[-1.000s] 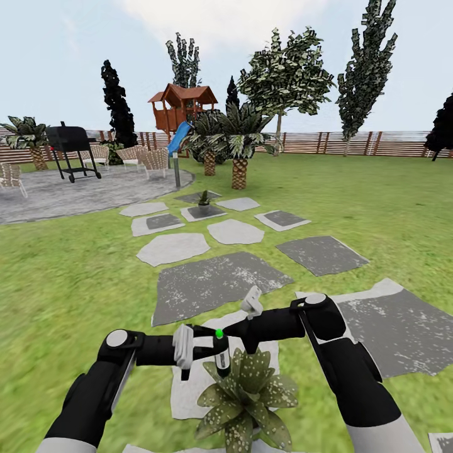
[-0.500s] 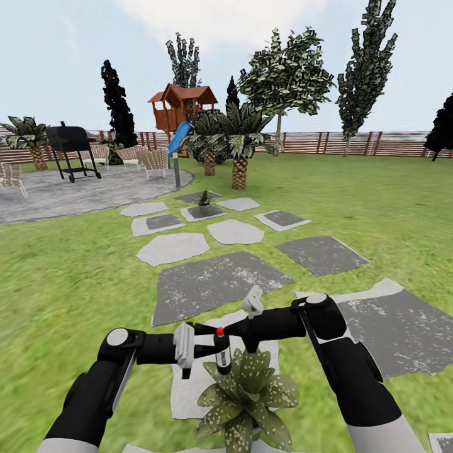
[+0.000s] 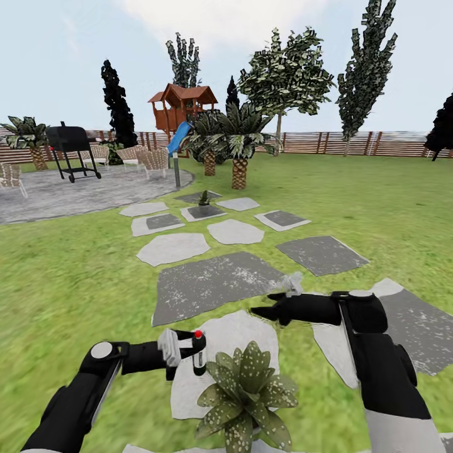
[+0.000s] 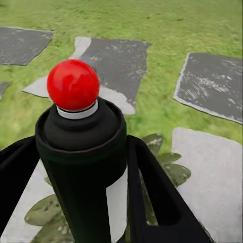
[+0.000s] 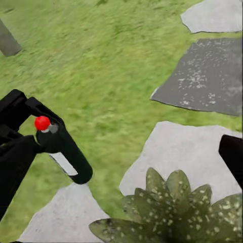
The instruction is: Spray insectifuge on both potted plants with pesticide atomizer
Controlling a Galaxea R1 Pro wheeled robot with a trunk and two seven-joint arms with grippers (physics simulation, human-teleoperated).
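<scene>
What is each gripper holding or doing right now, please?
Left gripper: shut on the spray bottle, beside the potted plant.
Right gripper: holding nothing; whether its fingers are open cannot be told.

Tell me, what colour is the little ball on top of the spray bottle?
Red. The ball on the spray bottle shows best in the left wrist view.
</scene>
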